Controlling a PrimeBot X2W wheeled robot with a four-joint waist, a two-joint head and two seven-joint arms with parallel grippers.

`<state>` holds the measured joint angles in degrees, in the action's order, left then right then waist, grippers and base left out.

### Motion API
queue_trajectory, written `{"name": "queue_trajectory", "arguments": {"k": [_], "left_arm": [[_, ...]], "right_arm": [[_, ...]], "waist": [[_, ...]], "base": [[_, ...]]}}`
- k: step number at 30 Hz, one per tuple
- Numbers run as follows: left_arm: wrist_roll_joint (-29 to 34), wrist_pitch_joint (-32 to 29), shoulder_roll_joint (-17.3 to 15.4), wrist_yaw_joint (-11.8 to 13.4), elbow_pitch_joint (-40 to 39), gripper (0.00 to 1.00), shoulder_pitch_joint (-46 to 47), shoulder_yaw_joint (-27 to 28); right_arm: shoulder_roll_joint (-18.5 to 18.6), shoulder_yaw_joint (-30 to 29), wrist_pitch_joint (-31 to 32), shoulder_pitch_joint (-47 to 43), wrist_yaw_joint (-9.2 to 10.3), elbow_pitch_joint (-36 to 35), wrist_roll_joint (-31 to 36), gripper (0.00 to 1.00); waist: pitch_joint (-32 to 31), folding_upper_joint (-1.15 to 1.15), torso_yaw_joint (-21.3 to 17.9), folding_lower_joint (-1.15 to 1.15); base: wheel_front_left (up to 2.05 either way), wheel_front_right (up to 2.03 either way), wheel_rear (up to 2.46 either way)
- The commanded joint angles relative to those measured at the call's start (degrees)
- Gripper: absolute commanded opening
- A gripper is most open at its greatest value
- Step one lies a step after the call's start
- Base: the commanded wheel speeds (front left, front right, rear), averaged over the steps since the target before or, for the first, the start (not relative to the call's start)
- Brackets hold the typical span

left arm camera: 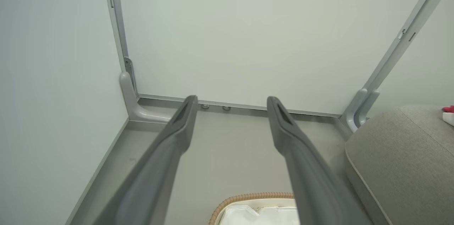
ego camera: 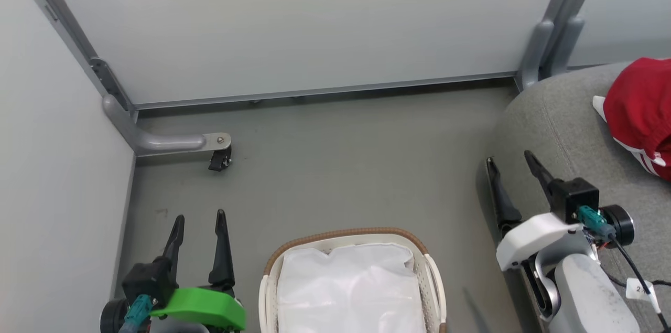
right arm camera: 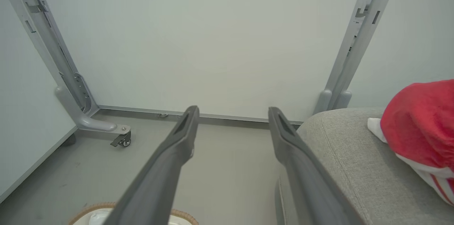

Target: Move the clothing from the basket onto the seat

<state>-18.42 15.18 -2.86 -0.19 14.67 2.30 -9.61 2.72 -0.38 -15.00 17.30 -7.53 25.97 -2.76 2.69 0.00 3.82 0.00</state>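
head view has the left gripper and right gripper both spread wide and empty, parked either side of the basket, likely because nothing is left to lift. the basket sits on the floor with its white liner lying flat. the red clothing rests on the grey seat just beyond the right gripper, so the job looks finished.

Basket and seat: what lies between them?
A strip of bare floor, seen in the head view, between the basket and the seat.
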Motion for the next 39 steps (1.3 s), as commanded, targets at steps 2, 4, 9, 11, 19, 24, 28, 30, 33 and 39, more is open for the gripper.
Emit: {"name": "queue_trajectory", "arguments": {"k": [2,4,9,11,19,24,28,30,33,39], "left_arm": [[0.5,-0.1,-0.1,0.0,-0.4,1.0,-2.0,0.3],[0.7,-0.1,-0.1,-0.2,-0.6,1.0,-3.0,0.5],[0.6,-0.1,-0.1,-0.4,-0.9,1.0,-4.7,0.7],[0.3,-0.1,-0.1,-0.5,-0.9,1.0,-5.3,0.7],[0.0,-0.1,-0.1,-0.2,-0.4,1.0,-6.0,0.6],[-0.2,-0.1,-0.1,-0.2,0.1,1.0,-6.0,0.5],[-0.6,-0.1,-0.1,-0.4,0.7,1.0,-5.9,0.2],[-0.6,-0.1,-0.1,-0.3,0.9,1.0,-5.8,0.2],[-0.6,-0.1,-0.1,-0.3,1.2,1.0,-5.6,0.0],[-0.3,-0.1,-0.1,-0.6,1.5,1.0,-5.2,-0.2]], "right_arm": [[0.3,0.5,-0.3,-3.1,0.08,-1.2,-1.7,1.0],[0.3,0.8,-0.3,-5.0,0.08,-2.1,-2.7,1.0],[0.3,0.9,-0.3,-9.2,0.07,-3.3,-4.1,1.0],[0.3,1.1,-0.3,-10.6,0.08,-3.6,-4.4,1.0],[0.3,1.8,-0.3,-12.3,0.08,-4.5,-5.0,1.0],[0.3,1.9,-0.3,-12.4,0.08,-4.4,-5.1,1.0],[0.3,2.0,-0.3,-12.6,0.07,-4.5,-5.1,1.0],[0.3,2.0,-0.3,-12.7,0.08,-4.6,-5.0,1.0],[0.3,2.1,-0.3,-12.7,0.08,-4.7,-5.1,1.0],[0.3,2.4,-0.3,-12.3,0.08,-5.0,-5.3,1.0]], "waist": [[-2.5,0.0,2.3,0.0],[-3.0,0.0,2.4,0.0],[-4.0,0.0,2.6,0.0],[-4.3,0.0,2.5,0.0],[-4.9,0.0,1.6,0.0],[-5.3,0.0,1.4,0.0],[-5.5,0.0,1.3,0.0],[-5.6,0.0,1.4,0.0],[-5.7,0.0,1.5,0.0],[-5.9,0.0,1.6,0.0]], "base": [[0.0,0.0,0.0],[0.0,0.0,0.0],[0.0,0.0,0.0],[0.0,0.0,0.0],[0.0,0.0,0.0],[0.0,0.0,0.0],[0.0,0.0,0.0],[0.0,0.0,0.0],[0.0,0.0,0.0],[0.0,0.0,0.0]]}}
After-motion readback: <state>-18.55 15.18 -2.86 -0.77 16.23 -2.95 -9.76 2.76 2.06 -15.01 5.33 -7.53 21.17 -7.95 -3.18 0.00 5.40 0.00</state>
